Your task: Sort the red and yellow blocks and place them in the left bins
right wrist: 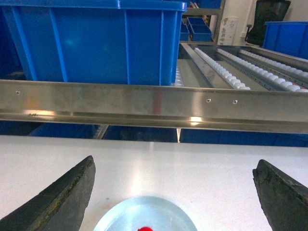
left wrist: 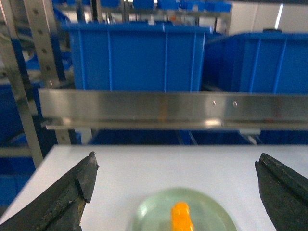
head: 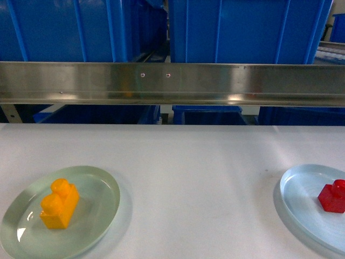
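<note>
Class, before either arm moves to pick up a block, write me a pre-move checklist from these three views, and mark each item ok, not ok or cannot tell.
1. Left gripper open wide, nothing between its jaws: ok.
2. Right gripper open wide, nothing held: ok.
3. Yellow block free to grasp, lying alone on the green plate: ok.
4. Red block free to grasp on the pale blue plate: ok, though the head view crops that plate at its right edge.
5. Blue bins present behind the steel rail: ok.
6. Bin interiors free to receive blocks: cannot tell, since no view looks inside.
</note>
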Controlling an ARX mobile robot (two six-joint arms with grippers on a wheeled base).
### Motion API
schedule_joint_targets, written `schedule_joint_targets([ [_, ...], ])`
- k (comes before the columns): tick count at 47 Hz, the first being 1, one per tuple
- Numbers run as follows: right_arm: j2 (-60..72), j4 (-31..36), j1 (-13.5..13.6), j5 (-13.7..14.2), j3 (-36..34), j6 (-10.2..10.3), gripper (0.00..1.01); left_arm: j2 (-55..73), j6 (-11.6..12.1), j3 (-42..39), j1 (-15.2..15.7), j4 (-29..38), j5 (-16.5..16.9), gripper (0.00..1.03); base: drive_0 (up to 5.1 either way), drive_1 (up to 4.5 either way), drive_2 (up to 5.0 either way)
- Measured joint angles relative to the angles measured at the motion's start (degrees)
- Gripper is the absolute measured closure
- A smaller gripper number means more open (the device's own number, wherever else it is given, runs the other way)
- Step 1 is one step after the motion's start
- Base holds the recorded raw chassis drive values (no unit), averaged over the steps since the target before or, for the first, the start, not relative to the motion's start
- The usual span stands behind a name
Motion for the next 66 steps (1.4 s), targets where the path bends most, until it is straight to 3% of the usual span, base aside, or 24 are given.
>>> schedule_joint_targets([
  [3, 2.29, 0.33, 0.92, 0.68, 1.22, -0.20, 0.03, 11.06, -0.42, 0.85, 1.51, 9.79, 1.86, 0.05, 0.0, 0.00, 0.0],
  [7, 3.58, 1.51, 2.21, 1.22, 1.97, -0.26, 0.03, 21.33, -0.92, 1.46, 1.31, 16.28, 2.34, 0.05, 0.0, 0.00, 0.0],
  [17, 7.74, 1.95, 3.74, 1.79, 4.33, -0.63, 0.03, 33.40, -2.05, 5.84, 0.22, 21.62, 3.63, 0.05, 0.0, 0.00, 0.0],
  [28, 14.88, 1.66, 5.33, 1.75, 8.98, -2.86, 0.03, 51.87, -3.10, 12.13, -0.26, 30.71, 4.26, 0.05, 0.0, 0.00, 0.0],
  [38, 23.41, 0.90, 8.09, 1.92, 13.40, -5.38, 0.03, 65.85, -1.73, 15.85, -0.87, 39.76, 4.55, 0.05, 0.0, 0.00, 0.0],
  [47, 29.51, -1.57, 8.55, 1.49, 16.46, -7.10, 0.03, 66.84, -1.31, 15.98, -0.98, 39.89, 4.68, 0.05, 0.0, 0.00, 0.0],
  [55, 34.42, -0.81, 7.04, 0.66, 17.66, -10.99, 0.03, 66.75, -1.31, 15.98, -0.98, 39.74, 4.70, 0.05, 0.0, 0.00, 0.0],
  [66, 39.52, -1.51, 4.83, -0.20, 18.32, -12.46, 0.03, 66.75, -1.29, 15.98, -0.98, 39.80, 4.70, 0.05, 0.0, 0.00, 0.0],
])
